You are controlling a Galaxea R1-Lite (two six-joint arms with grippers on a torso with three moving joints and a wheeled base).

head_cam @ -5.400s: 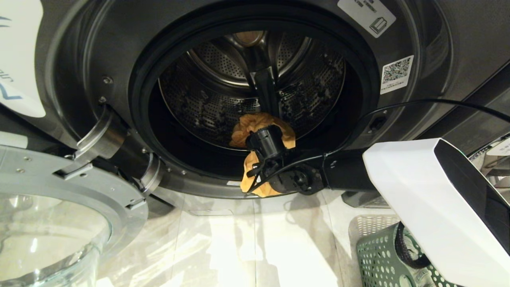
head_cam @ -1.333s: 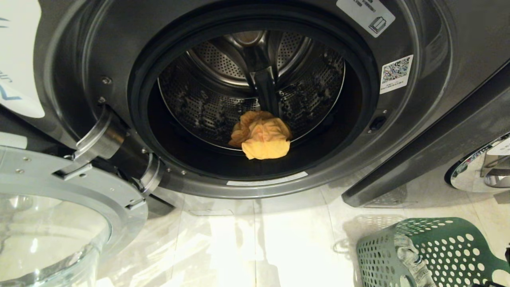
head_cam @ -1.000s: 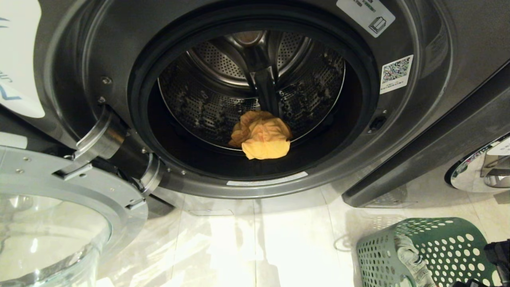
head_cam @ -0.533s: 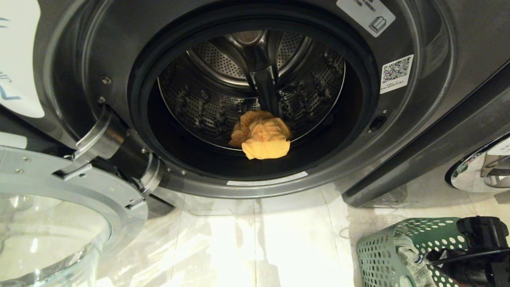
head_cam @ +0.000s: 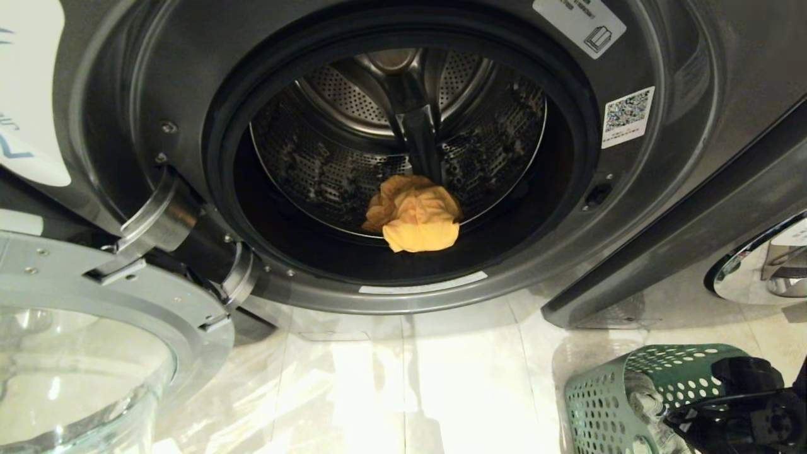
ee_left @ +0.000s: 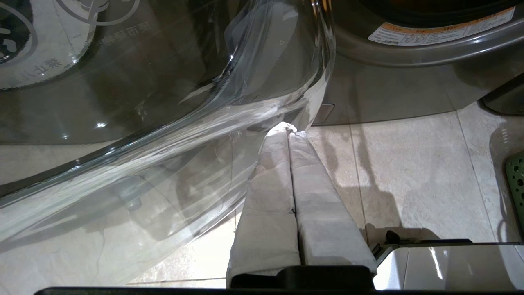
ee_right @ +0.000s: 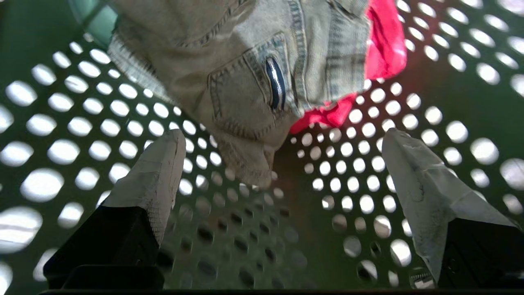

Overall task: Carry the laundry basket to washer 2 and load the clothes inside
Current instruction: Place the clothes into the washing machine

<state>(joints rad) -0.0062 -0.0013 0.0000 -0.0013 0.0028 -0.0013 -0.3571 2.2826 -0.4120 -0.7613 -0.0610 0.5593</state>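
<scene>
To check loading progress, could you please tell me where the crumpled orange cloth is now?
The crumpled orange cloth lies inside the dark grey washer's perforated steel drum, at the front of its floor below the black paddle, centre of the head view.

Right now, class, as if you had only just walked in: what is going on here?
A robot is loading laundry into a front-load washer whose glass door stands open. One orange cloth already lies in the drum. The right pincer is inside the green laundry basket on the floor, open and empty, facing a denim garment with a red cloth behind it. The left pincer is shut and idle, low by the door glass.
</scene>
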